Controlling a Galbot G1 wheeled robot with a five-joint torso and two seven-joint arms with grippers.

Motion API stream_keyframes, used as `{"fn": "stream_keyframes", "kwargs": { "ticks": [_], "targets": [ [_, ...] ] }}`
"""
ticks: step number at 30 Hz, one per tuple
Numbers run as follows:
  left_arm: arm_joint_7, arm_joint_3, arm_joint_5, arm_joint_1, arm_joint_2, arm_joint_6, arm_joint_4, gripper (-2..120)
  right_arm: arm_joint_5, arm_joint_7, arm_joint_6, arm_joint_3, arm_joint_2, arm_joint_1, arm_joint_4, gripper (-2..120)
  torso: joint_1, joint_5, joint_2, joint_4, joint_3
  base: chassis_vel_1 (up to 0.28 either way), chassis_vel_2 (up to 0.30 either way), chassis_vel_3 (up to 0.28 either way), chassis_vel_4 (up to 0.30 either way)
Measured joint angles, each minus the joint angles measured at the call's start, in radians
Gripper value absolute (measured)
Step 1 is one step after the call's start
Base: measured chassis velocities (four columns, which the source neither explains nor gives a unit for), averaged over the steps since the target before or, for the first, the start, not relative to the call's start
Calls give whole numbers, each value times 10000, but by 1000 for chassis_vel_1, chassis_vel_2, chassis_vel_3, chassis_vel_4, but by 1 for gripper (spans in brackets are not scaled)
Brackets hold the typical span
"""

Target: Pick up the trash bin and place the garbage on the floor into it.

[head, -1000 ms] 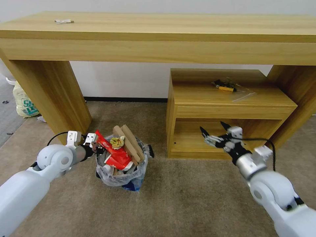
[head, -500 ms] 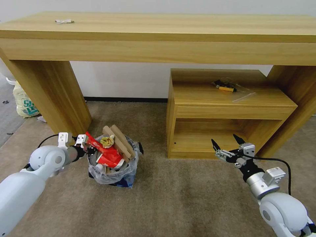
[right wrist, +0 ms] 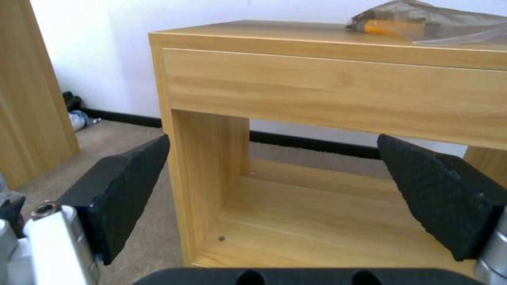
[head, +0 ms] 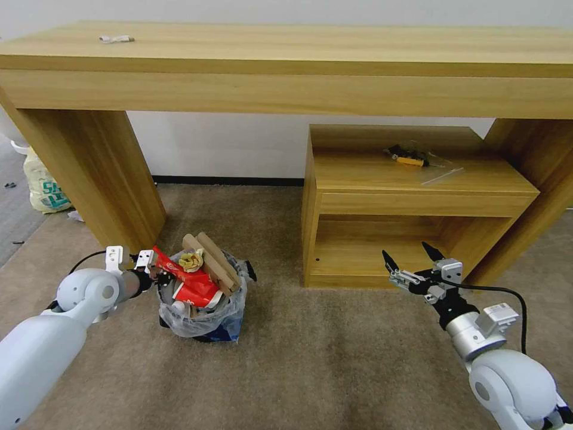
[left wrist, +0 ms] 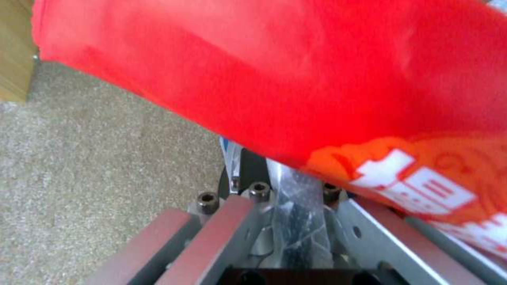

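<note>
The left gripper (head: 156, 276) is clamped on the rim of the small round black trash bin lined with a crinkly whitish plastic bag (head: 203, 313), which stands on the flat beige carpet floor (head: 334, 364). In the left wrist view the jaws are together on a strip of crinkly bag and black rim, and a red wrapper with white print (left wrist: 296, 83) hangs just over them, hiding the rest of the bin. The head view shows more: brown cardboard pieces (head: 210, 267) and a crumpled yellowish paper (head: 191, 260) stick out of the full bin, beyond the jaws. The right gripper (head: 413, 263) hovers with jaws wide apart, holding nothing. Between them, the right wrist view shows the low open wooden cabinet (right wrist: 338, 91) with a plastic bag with an orange thing inside (right wrist: 422, 19) on its top. A long wooden table (head: 286, 65) stands over everything.
</note>
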Motion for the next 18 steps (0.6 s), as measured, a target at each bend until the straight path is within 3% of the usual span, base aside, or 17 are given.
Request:
{"fn": "stream_keyframes", "kwargs": {
  "ticks": [18],
  "targets": [
    [223, -31, 87, 7, -144, -2, 178, 0, 3, 370, -145, -388, 39, 115, 189, 100, 0, 0, 0, 1, 0, 0, 0, 0, 0]
  ]
}}
